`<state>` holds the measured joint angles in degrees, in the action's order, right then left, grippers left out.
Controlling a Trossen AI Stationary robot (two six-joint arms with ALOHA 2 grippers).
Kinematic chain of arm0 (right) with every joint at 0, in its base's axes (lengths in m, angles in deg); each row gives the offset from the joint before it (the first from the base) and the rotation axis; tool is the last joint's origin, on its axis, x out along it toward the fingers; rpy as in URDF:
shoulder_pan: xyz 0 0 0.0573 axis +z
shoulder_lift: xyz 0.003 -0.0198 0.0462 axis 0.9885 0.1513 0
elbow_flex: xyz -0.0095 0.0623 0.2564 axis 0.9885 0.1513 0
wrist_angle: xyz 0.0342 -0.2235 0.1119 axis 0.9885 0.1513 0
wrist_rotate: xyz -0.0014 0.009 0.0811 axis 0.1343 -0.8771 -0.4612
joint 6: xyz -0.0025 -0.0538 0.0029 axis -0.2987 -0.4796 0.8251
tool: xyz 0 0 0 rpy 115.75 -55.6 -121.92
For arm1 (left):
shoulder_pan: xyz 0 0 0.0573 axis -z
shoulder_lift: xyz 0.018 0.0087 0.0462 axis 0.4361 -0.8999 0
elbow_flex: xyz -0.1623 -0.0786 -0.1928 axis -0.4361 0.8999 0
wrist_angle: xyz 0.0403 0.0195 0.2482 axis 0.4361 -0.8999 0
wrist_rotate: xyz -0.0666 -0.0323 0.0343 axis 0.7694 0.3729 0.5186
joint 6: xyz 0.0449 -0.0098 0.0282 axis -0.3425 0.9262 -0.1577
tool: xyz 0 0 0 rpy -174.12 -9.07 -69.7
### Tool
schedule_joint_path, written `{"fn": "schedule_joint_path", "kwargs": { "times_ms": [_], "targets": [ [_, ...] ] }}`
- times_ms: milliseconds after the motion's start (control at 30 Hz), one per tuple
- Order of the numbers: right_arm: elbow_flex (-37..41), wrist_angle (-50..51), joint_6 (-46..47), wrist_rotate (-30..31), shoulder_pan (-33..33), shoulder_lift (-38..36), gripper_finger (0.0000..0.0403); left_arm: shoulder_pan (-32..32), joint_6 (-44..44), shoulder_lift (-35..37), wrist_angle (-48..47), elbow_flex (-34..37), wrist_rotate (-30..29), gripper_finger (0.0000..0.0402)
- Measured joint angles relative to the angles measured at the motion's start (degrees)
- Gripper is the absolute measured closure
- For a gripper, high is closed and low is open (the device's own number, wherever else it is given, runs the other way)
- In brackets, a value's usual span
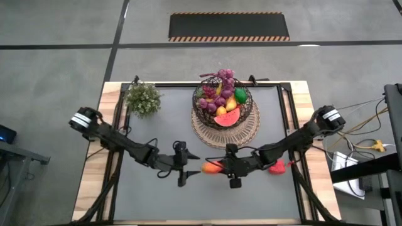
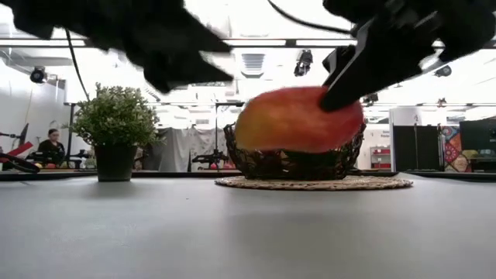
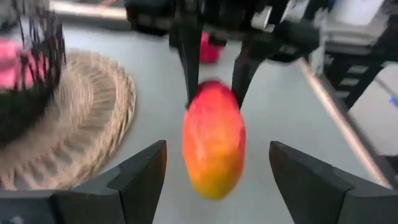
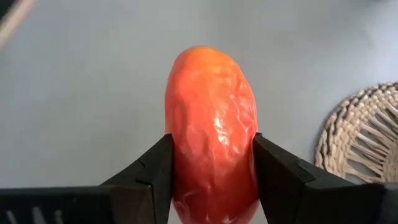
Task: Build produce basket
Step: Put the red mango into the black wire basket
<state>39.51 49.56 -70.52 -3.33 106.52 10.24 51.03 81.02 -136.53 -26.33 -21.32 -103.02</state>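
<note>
We see the right gripper (image 1: 217, 167) just below the center of the high view, its 2 fingers clamped on a red-orange mango (image 1: 211, 167), which hangs above the grey table (image 1: 251, 194). In the right wrist view both fingers (image 4: 155, 171) press the mango's sides. The left gripper (image 1: 190, 164) sits just left of the fruit, jaws spread wide and grasping nothing; its wrist view shows the mango (image 3: 213, 139) between its open fingers without contact. The basket (image 1: 223, 107) stands on a woven mat (image 1: 245, 134) at upper center, holding grapes (image 1: 223, 80), a watermelon slice (image 1: 227, 118) and other produce. A potted plant (image 1: 142, 98) sits at upper left.
</note>
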Motion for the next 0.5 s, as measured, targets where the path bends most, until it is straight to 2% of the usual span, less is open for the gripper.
{"fn": "schedule_joint_path", "kwargs": {
  "times_ms": [300, 500],
  "targets": [
    [-0.1, 2.9, 0.0, -0.2, 2.3, -8.3, 0.0237, 3.6, -8.1, 5.6, 0.0, 0.4, -0.7, 0.0136],
    [-6.7, 13.6, -3.6, 1.9, -2.6, -14.1, 0.0241, 3.4, -19.7, 8.5, 0.0, 0.5, -3.9, 0.0136]
  ]
}}
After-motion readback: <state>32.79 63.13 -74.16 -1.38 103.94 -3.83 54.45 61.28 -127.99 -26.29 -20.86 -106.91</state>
